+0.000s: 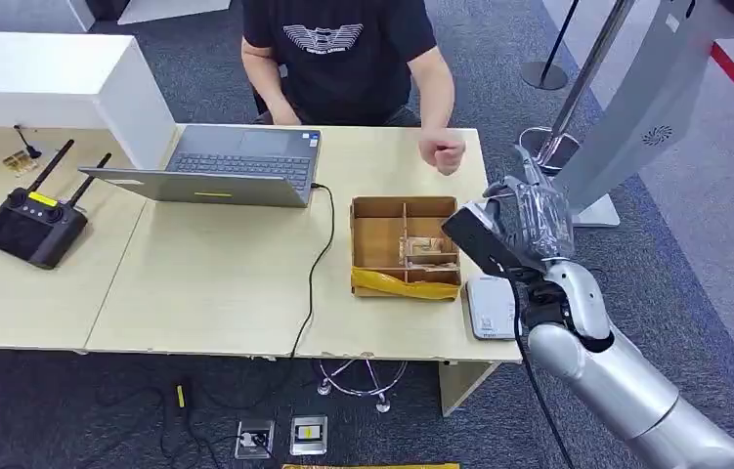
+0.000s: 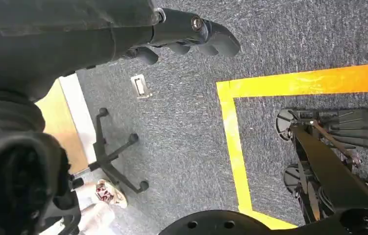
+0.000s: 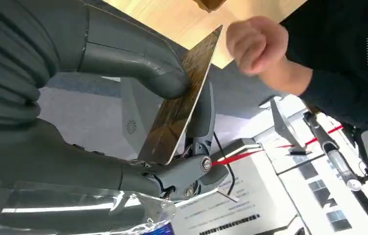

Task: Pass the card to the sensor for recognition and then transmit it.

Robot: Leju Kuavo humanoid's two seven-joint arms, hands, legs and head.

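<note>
My right hand (image 1: 529, 223) is raised beside the table's right end and pinches a brown card (image 3: 179, 105) between thumb (image 3: 137, 61) and fingers (image 3: 199, 122). The white sensor pad (image 1: 492, 305) lies on the table's front right corner, below and in front of that hand. A cardboard divided box (image 1: 404, 246) with more cards sits just left of it. A person's fist (image 1: 443, 151) hovers over the table's far right edge, close to the card. My left hand (image 2: 191, 36) hangs over the carpet with its fingers curled in and nothing in them.
A person in a black T-shirt (image 1: 343, 49) sits behind the table. An open laptop (image 1: 221, 166) with a trailing cable lies left of the box, a black controller (image 1: 30, 223) further left. A grey stand (image 1: 636, 107) rises to my right.
</note>
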